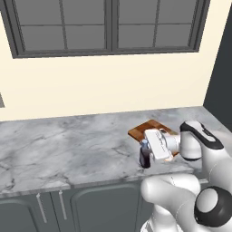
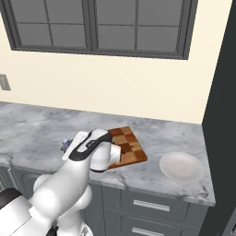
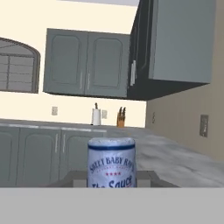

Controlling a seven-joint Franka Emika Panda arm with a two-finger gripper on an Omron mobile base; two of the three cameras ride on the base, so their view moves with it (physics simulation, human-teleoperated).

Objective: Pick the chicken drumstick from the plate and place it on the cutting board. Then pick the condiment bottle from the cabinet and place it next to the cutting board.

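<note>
Bottle: we are holding the small dark condiment bottle (image 1: 145, 157) with bluish cap upright on the grey marble counter (image 1: 68, 145), at nine o'clock of the checkered wooden cutting board (image 2: 126, 146).
Gripper (image 1: 149, 156): pinching the bottle's body.
Handling: we are judging it rigid, light, smooth; mid-body hold suits.

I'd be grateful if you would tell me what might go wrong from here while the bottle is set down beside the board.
1. The condiment bottle stands close to the counter's front edge; a nudge on release might tip it off.
2. The end effector is shut on the tall, narrow bottle, so a sideways retreat could topple it.
3. The cutting board lies right beside the hand; the arm might bump it while withdrawing.
</note>
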